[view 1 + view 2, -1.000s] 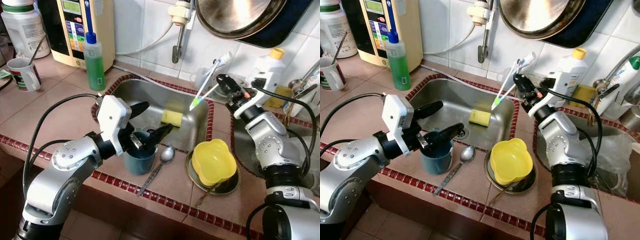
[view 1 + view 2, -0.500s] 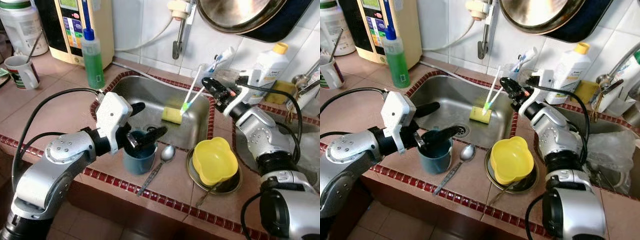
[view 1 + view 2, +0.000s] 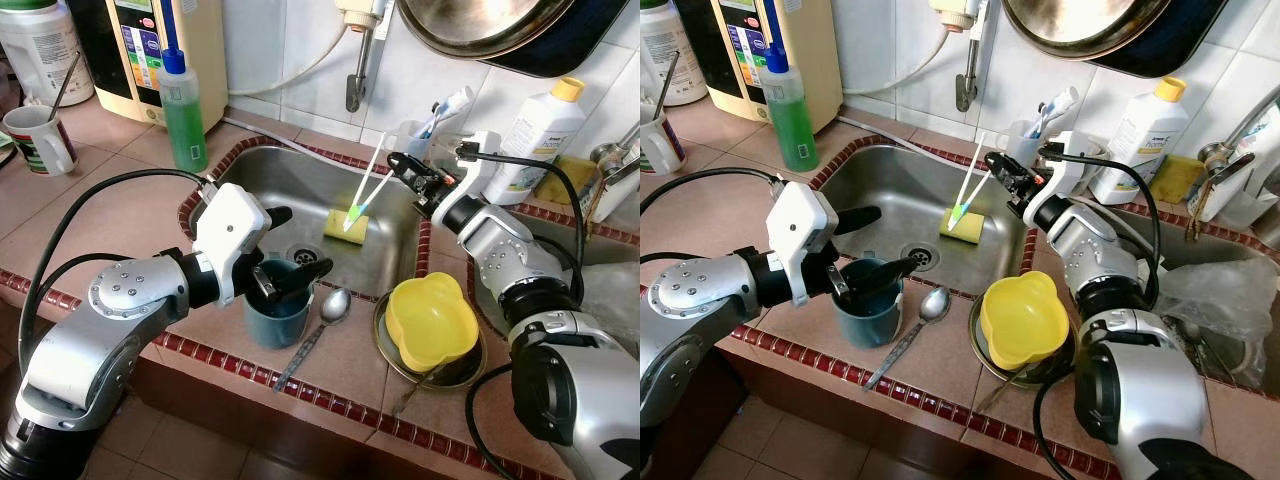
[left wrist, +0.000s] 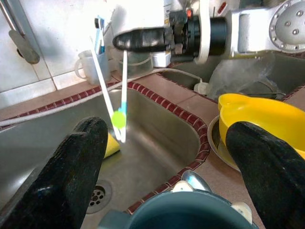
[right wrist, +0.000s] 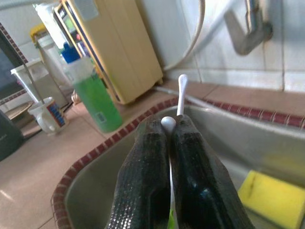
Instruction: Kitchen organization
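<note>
My right gripper (image 3: 398, 163) is pinched tight on one of two joined thin white sticks, which slant down over the sink (image 3: 392, 262) with their lower ends just above the yellow sponge (image 3: 344, 225). My left gripper (image 3: 292, 250) is spread wide around the rim of the blue cup (image 3: 278, 316) on the counter edge, beside a spoon (image 3: 322, 322).

Two black fingers (image 4: 81, 162) of the left gripper (image 4: 171, 176) stood wide apart, straddling the rim of a dark teal cup (image 4: 190, 212). Beyond the cup lay the steel sink (image 4: 157, 143), a yellow sponge (image 4: 110, 145) on its floor near the drain. Above the sink, the right gripper (image 4: 143, 40) pinched one of two joined thin white sticks, their lower ends pointing down towards the sponge. Beside the sink sat a yellow bowl (image 4: 267, 119). Behind the sink stood a white mug (image 4: 86, 69).
</note>
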`<state>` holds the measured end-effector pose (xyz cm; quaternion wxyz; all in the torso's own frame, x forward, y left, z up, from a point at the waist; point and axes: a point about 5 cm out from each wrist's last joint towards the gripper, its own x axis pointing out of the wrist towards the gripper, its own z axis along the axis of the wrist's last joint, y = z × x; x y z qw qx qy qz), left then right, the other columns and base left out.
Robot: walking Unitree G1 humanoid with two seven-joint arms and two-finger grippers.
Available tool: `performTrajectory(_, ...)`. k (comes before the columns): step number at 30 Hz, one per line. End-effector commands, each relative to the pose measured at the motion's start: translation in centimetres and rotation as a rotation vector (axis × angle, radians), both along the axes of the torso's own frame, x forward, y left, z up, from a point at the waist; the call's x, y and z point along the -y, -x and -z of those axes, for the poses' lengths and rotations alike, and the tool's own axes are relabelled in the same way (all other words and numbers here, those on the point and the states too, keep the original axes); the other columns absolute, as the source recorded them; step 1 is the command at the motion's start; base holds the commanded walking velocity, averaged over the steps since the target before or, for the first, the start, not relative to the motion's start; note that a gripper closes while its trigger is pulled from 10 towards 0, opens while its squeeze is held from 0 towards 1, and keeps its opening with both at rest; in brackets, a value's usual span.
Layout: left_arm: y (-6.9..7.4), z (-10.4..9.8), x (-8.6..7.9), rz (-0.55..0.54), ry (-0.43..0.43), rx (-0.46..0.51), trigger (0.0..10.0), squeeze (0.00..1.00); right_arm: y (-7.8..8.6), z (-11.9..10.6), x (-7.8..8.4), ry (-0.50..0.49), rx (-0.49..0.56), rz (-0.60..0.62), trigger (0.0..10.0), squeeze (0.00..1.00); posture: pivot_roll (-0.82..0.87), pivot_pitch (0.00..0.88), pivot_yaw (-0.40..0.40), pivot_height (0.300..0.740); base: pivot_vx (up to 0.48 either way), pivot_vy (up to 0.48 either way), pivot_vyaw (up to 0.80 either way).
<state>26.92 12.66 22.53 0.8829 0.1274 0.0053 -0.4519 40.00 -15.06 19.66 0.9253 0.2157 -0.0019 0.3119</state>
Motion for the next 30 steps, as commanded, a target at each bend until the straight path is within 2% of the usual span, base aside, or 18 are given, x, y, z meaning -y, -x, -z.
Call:
performTrajectory(1, -0.2, -0.5, -0.1, -0.006, -0.023, 0.016, 10.0, 0.00, -0.2, -0.3, -0.1, -0.011, -0.003, -0.003, 10.0, 0.00, 0.16, 0.064, -0.103, 0.740, 0.000, 0.000, 0.00)
performTrajectory(6, -0.8, -0.9, -1.0, -0.045, -0.029, 0.017, 10.0, 0.00, 0.2, 1.3, -0.5, -0.014, -0.059, -0.014, 10.0, 0.00, 0.16, 0.063, -0.104, 0.740, 0.000, 0.000, 0.00)
performTrajectory(12, -0.8, -1.0, -1.1, -0.047, -0.034, 0.020, 10.0, 0.00, 0.3, 1.8, -0.5, -0.019, -0.078, -0.014, 10.0, 0.01, 0.16, 0.063, -0.104, 0.740, 0.000, 0.000, 0.00)
performTrajectory(13, -0.8, -1.0, -1.1, -0.047, -0.033, 0.021, 10.0, 0.00, 0.3, 1.9, -0.5, -0.024, -0.083, -0.017, 10.0, 0.89, 0.16, 0.063, -0.104, 0.740, 0.000, 0.000, 0.00)
performTrajectory(14, -0.8, -1.0, -1.1, -0.047, -0.035, 0.024, 10.0, 0.00, 0.3, 1.9, -0.5, -0.029, -0.086, -0.019, 10.0, 1.00, 0.16, 0.063, -0.104, 0.740, 0.000, 0.000, 0.00)
performTrajectory(30, -1.0, -1.1, -1.0, -0.049, -0.036, 0.035, 10.0, 0.00, 0.2, 1.5, -0.6, -0.042, -0.063, -0.032, 10.0, 1.00, 0.17, 0.044, -0.110, 0.740, 0.000, 0.000, 0.00)
